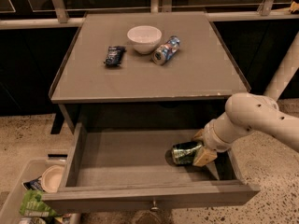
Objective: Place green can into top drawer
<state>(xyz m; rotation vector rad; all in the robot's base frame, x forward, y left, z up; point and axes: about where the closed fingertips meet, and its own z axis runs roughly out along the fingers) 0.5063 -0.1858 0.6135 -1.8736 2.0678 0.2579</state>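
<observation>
Gripper (pixel 200 147) sits low inside top drawer (pixel 121 160), rt side, tan fingers releasing green can (pixel 184 152) w/ can lying on its side on drawer floor. Up on table (pixel 140 80): white bowl (pixel 144 38), blue-silver can (pixel 167 50), dark packet (pixel 114 55).

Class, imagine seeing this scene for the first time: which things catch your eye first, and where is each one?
The pale robot arm reaches in from the right, its gripper down inside the open top drawer at the green can, which lies on its side near the drawer's right end. Above, on the grey table, a white bowl sits between a dark packet and a tipped blue-and-silver can.
</observation>
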